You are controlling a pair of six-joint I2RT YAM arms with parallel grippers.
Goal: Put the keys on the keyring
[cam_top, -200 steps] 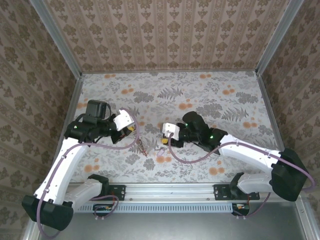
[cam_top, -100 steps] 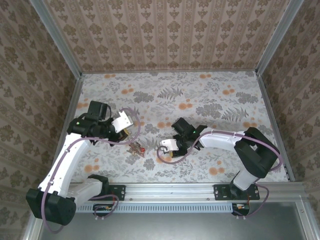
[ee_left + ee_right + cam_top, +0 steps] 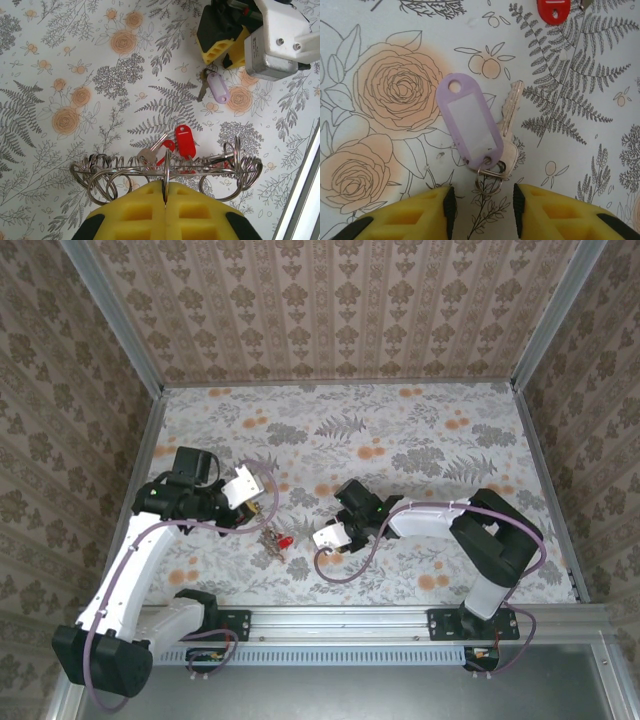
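In the left wrist view my left gripper is shut on the keyring, held edge-on well above the table, with several small split rings strung along it. A red-tagged key and a bare silver key hang at its far side. From above, this bunch sits just off the left gripper. A silver key with a lilac tag lies flat on the table. My right gripper is open low over it, with a finger on each side of its small split ring.
The floral tabletop is walled by patterned panels with metal posts. The right gripper stands just to the right of the keyring bunch, with the lilac tag beneath it. A red tag lies just beyond the lilac-tagged key.
My right arm has moved almost straight down, coming over the lilac-tagged key, and its jaws have narrowed slightly. The left gripper has carried the keyring a little nearer.
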